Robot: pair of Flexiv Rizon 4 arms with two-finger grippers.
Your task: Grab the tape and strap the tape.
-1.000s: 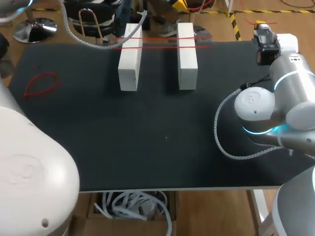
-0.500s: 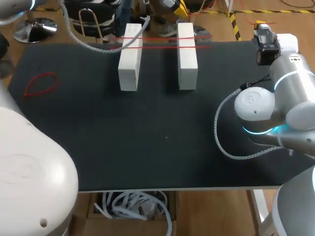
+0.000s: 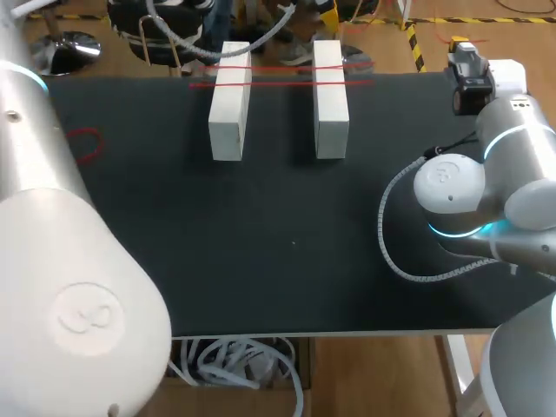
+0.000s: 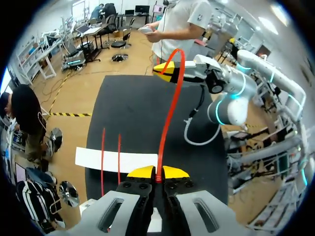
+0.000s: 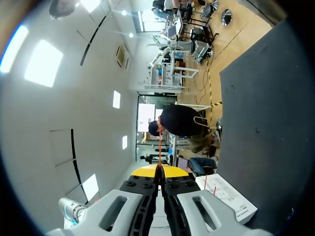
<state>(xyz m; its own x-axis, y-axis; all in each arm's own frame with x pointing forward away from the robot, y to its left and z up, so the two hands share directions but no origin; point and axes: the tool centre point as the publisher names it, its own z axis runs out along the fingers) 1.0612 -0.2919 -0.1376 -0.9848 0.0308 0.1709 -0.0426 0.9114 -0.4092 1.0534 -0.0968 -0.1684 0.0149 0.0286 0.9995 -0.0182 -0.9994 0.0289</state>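
In the left wrist view my left gripper [image 4: 157, 173] is shut on one end of a thin red tape [image 4: 170, 108]. The tape arcs up and over to my right gripper [image 4: 166, 73], whose yellow tips pinch its other end. The right wrist view shows my right gripper [image 5: 158, 170] shut on the same red tape [image 5: 160, 145]. Two white blocks [image 3: 229, 113] [image 3: 330, 100] stand side by side at the table's back, with two red tapes [image 3: 282, 69] [image 3: 282, 84] stretched across them. My right gripper shows in the head view.
A loose red tape loop [image 3: 87, 143] lies at the table's left, half hidden by my left arm [image 3: 61, 261]. My right arm [image 3: 486, 191] and its grey cable [image 3: 395, 252] fill the right side. The black table [image 3: 278, 252] spreads in front of the blocks.
My left arm has swung further into the head view, now covering part of the red loop. Its cable at the back has lifted toward the right. The right arm has kept still.
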